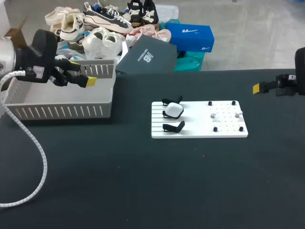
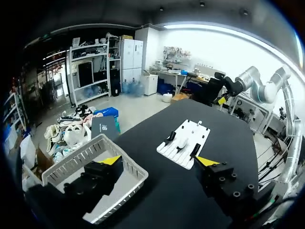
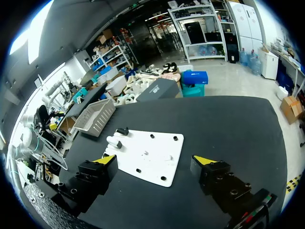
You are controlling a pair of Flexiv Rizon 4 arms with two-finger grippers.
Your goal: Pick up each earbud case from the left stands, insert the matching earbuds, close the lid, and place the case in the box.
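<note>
A white earbud case [image 1: 173,111] rests on the middle one of three black stands on the left part of a white board [image 1: 195,123]. Small white earbuds [image 1: 213,115] lie among black pegs on the board's right part. My left gripper [image 1: 82,71] hangs open and empty above the grey basket [image 1: 62,112], far left of the board. In the left wrist view the left gripper [image 2: 158,161] has the case [image 2: 181,142] well ahead of it. My right gripper [image 1: 257,88] is open and empty off the board's far right. In the right wrist view the right gripper [image 3: 153,159] faces the board [image 3: 152,155] and case [image 3: 114,141].
The grey slatted basket [image 2: 136,174] stands at the table's back left and looks empty; it also shows beyond the board as the basket [image 3: 95,117] in the right wrist view. Black tabletop [image 1: 143,181] stretches bare in front of the board.
</note>
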